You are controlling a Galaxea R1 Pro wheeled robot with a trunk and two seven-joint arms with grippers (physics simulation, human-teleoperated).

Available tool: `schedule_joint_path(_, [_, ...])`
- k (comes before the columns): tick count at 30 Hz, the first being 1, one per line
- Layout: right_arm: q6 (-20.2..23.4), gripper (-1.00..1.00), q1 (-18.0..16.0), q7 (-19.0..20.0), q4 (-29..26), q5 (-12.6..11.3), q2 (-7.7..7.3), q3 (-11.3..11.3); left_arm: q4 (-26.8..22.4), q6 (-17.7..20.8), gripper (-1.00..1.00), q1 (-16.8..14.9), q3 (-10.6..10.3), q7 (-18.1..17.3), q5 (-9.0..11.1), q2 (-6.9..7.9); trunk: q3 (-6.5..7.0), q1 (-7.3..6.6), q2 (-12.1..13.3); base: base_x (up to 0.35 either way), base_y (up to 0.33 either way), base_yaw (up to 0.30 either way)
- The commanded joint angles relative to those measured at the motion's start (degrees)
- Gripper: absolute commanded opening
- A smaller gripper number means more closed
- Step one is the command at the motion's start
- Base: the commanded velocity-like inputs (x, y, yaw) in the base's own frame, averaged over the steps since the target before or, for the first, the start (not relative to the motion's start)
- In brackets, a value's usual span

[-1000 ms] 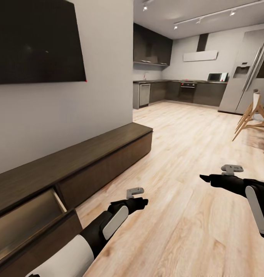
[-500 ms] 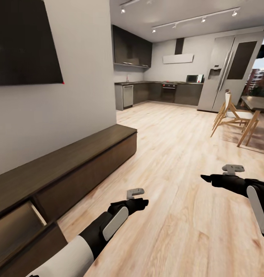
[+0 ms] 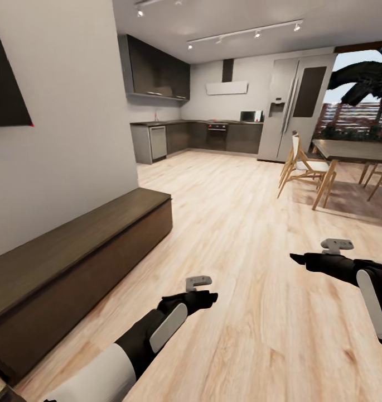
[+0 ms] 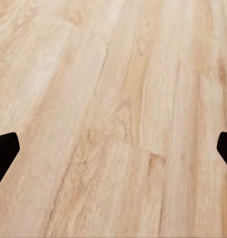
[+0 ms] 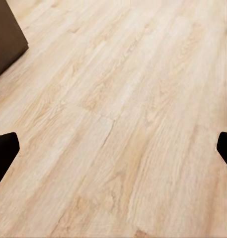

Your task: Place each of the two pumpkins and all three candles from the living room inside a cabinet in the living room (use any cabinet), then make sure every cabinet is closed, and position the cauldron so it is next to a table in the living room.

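Observation:
A long, low dark-brown cabinet (image 3: 73,251) runs along the white wall at the left, and the front I can see is flat and shut. One end of the cabinet (image 5: 6,39) also appears in the right wrist view. My left gripper (image 3: 210,297) hangs open over bare wood floor, right of the cabinet, with nothing between its fingertips (image 4: 4,148). My right gripper (image 3: 294,258) is open too, further right above the floor, its fingertips (image 5: 4,148) wide apart and empty. The pumpkins, candles and cauldron are out of view.
A wooden dining table (image 3: 347,149) with chairs (image 3: 302,167) stands at the right by a window. Beyond the open floor are kitchen counters (image 3: 213,137) and a tall fridge (image 3: 291,106). A dark wall screen's corner (image 3: 6,95) shows at upper left.
The view has swung to the right: the cabinet's open drawer has slid out of the picture at the left and the dining table has come in. Both arms hold the same pose.

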Motion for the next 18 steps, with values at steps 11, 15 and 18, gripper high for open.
schedule_joint_path(11, [0.3, 1.00, 0.0, 0.1, 0.0, -0.1, -0.13, -0.1, 1.1, -3.3, 1.00, -0.1, -0.2, 0.5, 1.1, 0.01, 0.36, 0.02, 0.0, 0.321, -0.137, -0.274])
schedule_joint_path(15, [0.3, 1.00, 0.0, 0.1, 0.0, -0.1, -0.09, -0.1, 1.1, -3.5, 1.00, -0.1, -0.2, 0.5, 1.4, 0.04, 0.51, 0.02, 0.0, 0.323, -0.108, -0.274])
schedule_joint_path(18, [0.3, 1.00, 0.0, 0.1, 0.0, -0.1, -0.07, -0.1, 1.1, -3.5, 1.00, -0.1, -0.2, 0.5, 1.5, 0.04, 0.63, 0.02, 0.0, 0.324, -0.102, -0.274])
